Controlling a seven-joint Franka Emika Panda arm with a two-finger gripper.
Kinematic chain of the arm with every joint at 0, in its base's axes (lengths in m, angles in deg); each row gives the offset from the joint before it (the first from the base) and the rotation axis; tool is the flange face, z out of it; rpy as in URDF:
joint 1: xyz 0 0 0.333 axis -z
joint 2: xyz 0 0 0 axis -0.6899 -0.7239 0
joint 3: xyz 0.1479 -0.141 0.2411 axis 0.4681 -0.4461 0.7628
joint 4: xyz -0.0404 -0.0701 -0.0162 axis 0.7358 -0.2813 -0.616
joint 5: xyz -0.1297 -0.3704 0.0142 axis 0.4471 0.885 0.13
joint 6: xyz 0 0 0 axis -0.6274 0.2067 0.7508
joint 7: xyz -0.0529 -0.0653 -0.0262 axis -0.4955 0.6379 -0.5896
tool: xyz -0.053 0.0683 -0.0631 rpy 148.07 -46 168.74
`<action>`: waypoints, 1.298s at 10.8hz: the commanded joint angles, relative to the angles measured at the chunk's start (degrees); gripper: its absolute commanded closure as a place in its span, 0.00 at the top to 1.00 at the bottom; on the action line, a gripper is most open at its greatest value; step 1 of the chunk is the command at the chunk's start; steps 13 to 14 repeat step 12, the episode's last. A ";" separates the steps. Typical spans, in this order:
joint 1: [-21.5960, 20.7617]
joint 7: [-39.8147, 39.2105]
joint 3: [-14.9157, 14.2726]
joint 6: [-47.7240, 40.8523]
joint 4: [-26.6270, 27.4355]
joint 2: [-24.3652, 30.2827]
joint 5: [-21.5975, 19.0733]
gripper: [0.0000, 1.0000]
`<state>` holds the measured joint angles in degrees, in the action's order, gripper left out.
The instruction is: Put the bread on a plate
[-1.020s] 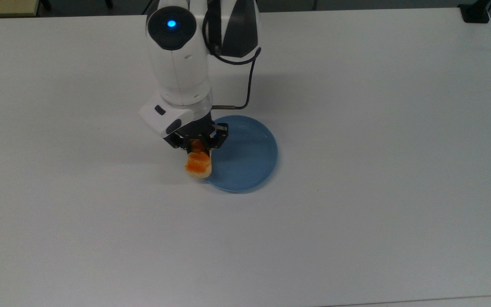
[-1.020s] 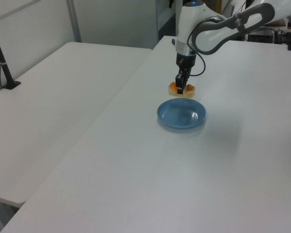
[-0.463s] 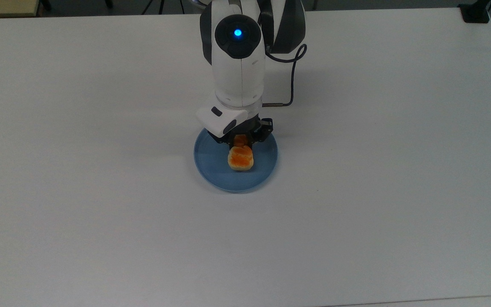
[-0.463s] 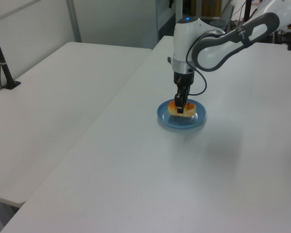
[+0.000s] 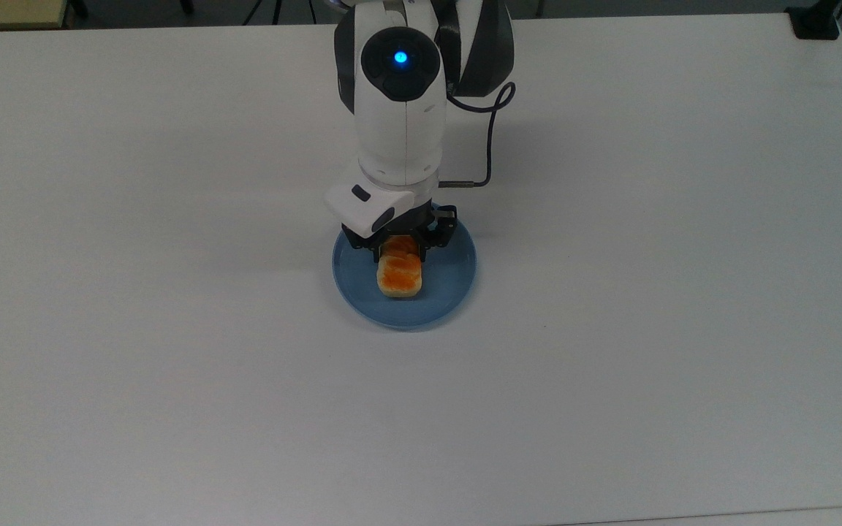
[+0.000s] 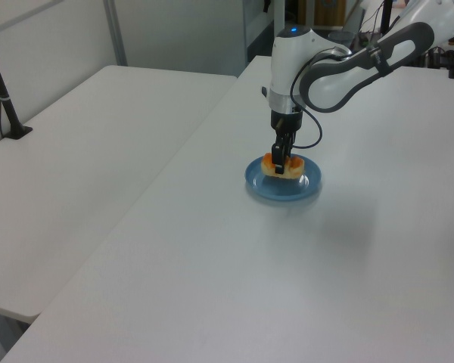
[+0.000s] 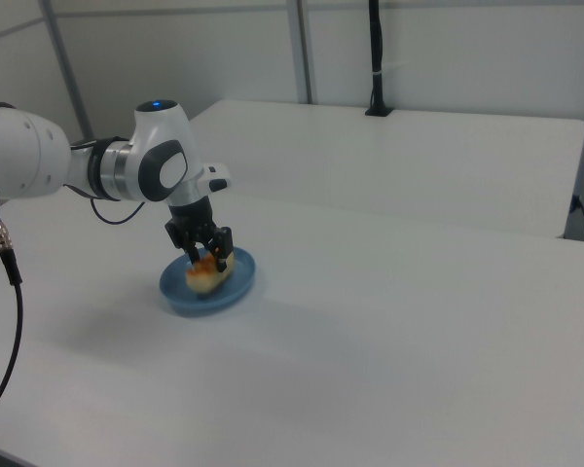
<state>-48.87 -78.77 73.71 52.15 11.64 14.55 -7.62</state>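
1. On the white worktop (image 5: 172,365), near its middle, sits a round light-blue plastic plate (image 5: 450,281) with a shallow raised rim.
2. Above the plate hangs a white robot arm (image 5: 399,109), pointing straight down. Its black two-finger gripper (image 5: 399,252) is over the half of the plate nearer the arm's base.
3. The fingers are opening around a small oblong loaf of bread (image 5: 399,276) with a glossy orange-brown segmented top and pale cream sides. They are about the middle of the loaf; its ends stick out past them on both sides.
4. The bread lies wholly within the plate's outline in the top view. In the left view the bread (image 6: 284,167) shows low over the plate (image 6: 276,187), and in the right view the bread (image 7: 207,272) looks close to the plate's floor (image 7: 229,289). Whether it touches the plate or hangs just above it cannot be told.
5. The plate holds nothing else; its remaining blue surface is bare. The rest of the worktop carries no other loose things.
6. Judged from this, the step in hand is the placing: the carry looks finished and the bread is at its goal.
7. The next move likely calls for parting the fingers the rest of the way so the loaf settles flat, then lifting straight up so the fingers do not drag it toward the rim.
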 commanded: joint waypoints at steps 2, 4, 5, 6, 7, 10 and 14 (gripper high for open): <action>-0.02 0.78 -0.53 -3.28 0.43 4.63 1.02 1.00; 0.76 0.69 -0.61 -8.28 0.43 9.19 1.02 1.00; 1.12 0.78 -0.70 -12.14 0.25 12.00 1.02 1.00; 1.21 0.78 -1.14 -17.05 -0.10 15.07 0.94 1.00; 1.65 0.78 -1.84 -21.37 -0.62 17.89 0.94 1.00; 4.72 -0.10 -2.20 -27.81 -0.89 23.97 0.94 1.00; 4.73 -0.10 -2.11 -29.67 -0.89 24.95 1.02 1.00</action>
